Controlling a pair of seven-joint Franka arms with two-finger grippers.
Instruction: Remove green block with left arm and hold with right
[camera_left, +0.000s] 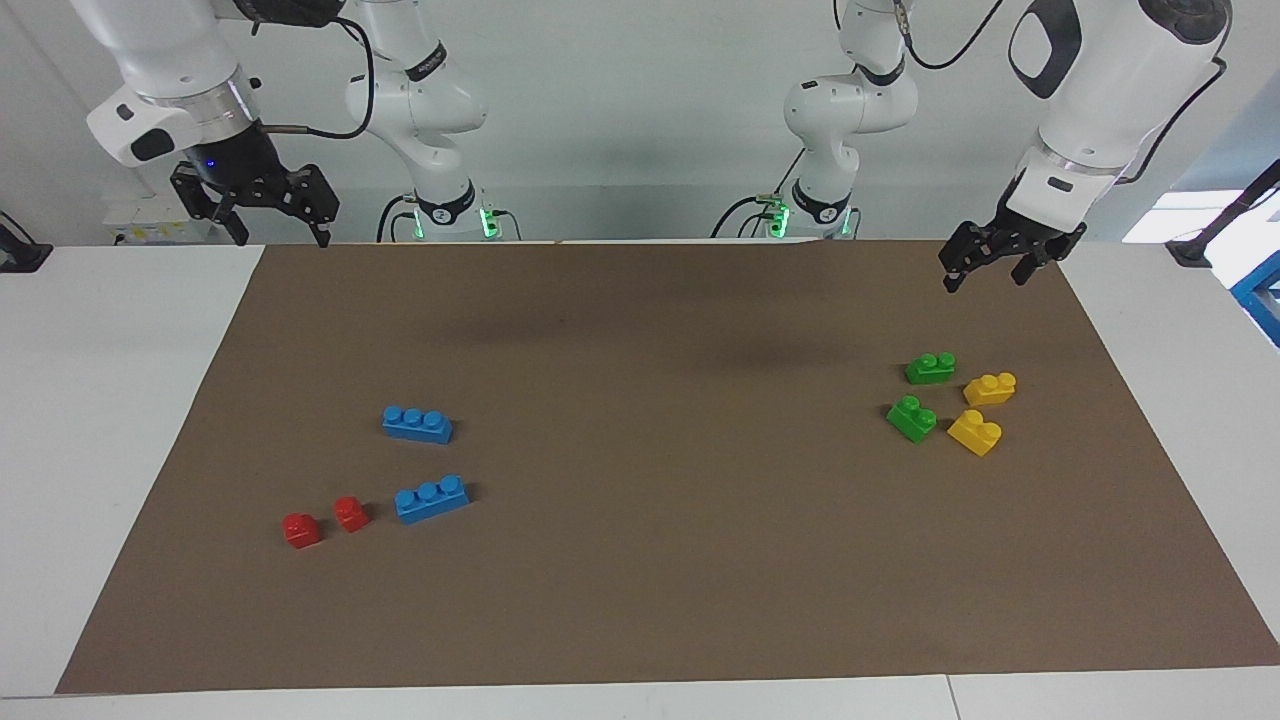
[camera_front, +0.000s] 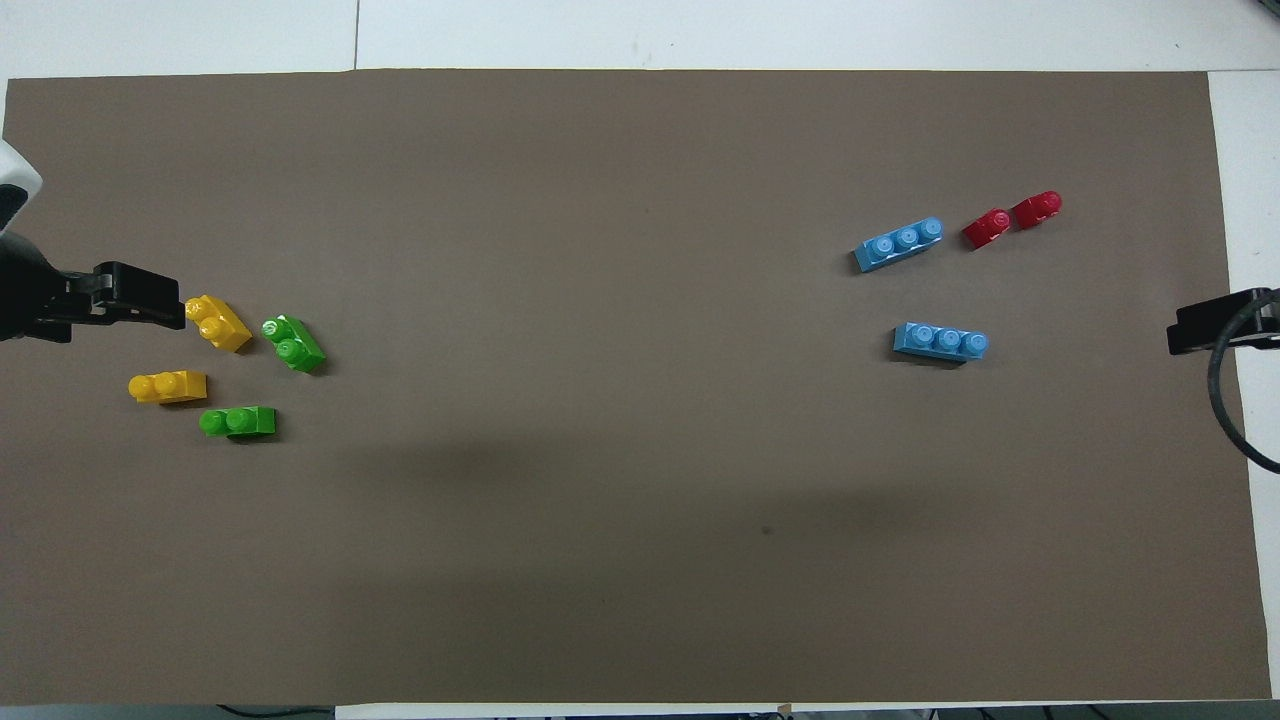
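While both white jointed arms hung above the desk (camera_left: 150, 450), nothing was held in either. The left arm's black two-finger gripper (camera_left: 990, 268) hovered over the edge of the brown paper mat (camera_left: 650, 400) at the left arm's end, its fingers spread apart and empty. The right arm's black gripper (camera_left: 270, 225), below a broad silver wrist band, hung over the mat's edge at the right arm's end, fingers likewise spread wide and empty.

Two small bright green plastic bricks with two round studs lay on the mat at the left arm's end: one green block (camera_left: 930, 368) nearer to the robots, and its twin green block (camera_left: 912, 418) just farther from them. Beside these, toward the mat's edge, lay two small yellow plastic bricks (camera_left: 990, 388), one nearer and one farther, all four close together but apart.

Toward the right arm's end lay two three-stud blue plastic bricks (camera_left: 417, 424), one nearer to the robots and one farther, well apart from the green pair. Two small red plastic bricks (camera_left: 351, 514) sat beside the farther blue one, side by side
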